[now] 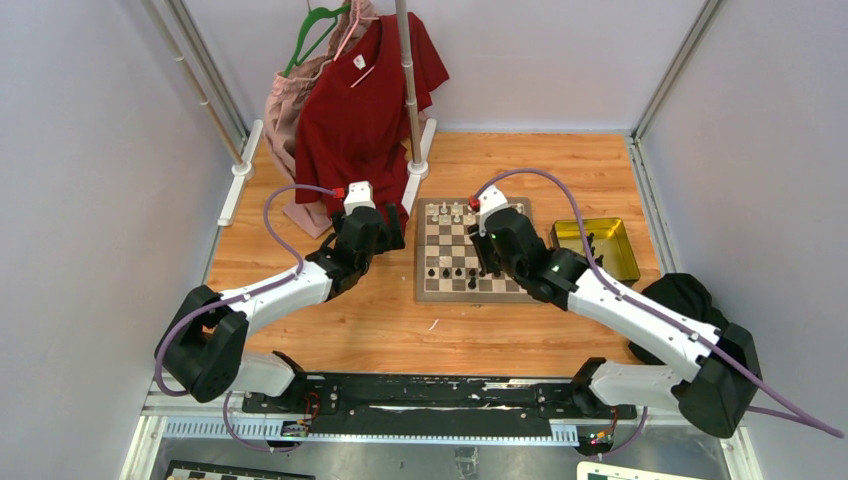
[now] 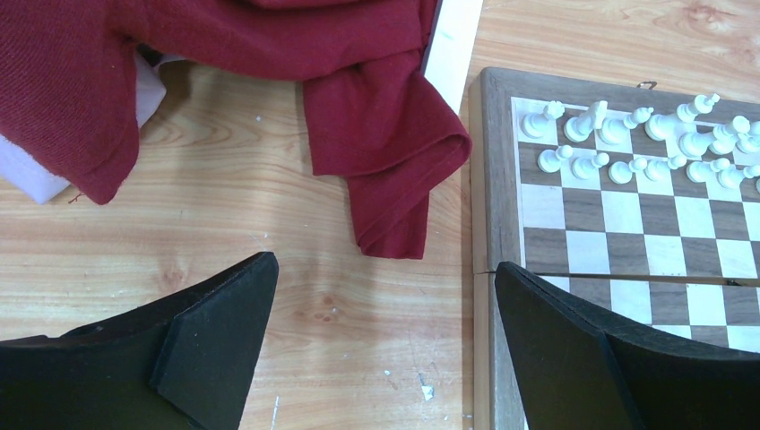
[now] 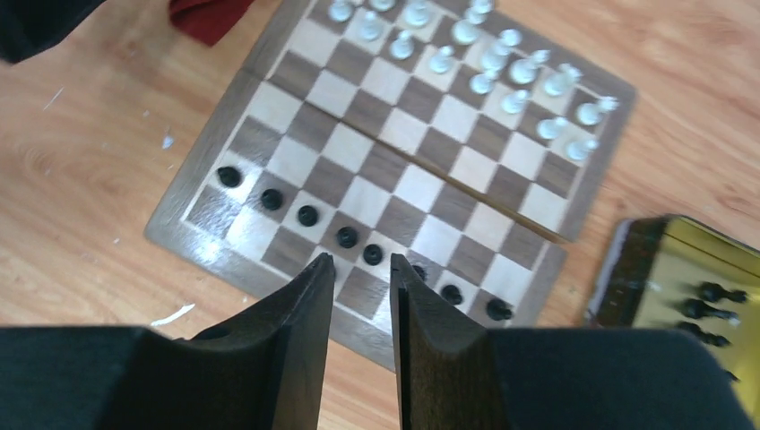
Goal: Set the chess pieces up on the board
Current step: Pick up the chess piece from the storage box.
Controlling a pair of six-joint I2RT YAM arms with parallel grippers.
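Note:
The board (image 1: 450, 245) lies mid-table. White chess pieces (image 1: 455, 212) fill its two far rows; they also show in the left wrist view (image 2: 645, 143) and the right wrist view (image 3: 484, 63). A row of black pawns (image 3: 308, 215) stands along the near side. My right gripper (image 3: 363, 264) hovers over the board's near edge (image 3: 394, 161); its jaws are a narrow gap apart, open, with nothing between them. My left gripper (image 2: 385, 264) hangs wide open over bare wood just left of the board (image 2: 627, 242), holding nothing.
A yellow-gold tray (image 1: 628, 250) right of the board holds more black pieces (image 3: 712, 309). A red shirt (image 1: 365, 100) hangs from a rack at the back left, its sleeve (image 2: 385, 134) lying on the table near the board's far-left corner. A black bundle (image 1: 680, 295) sits at the right.

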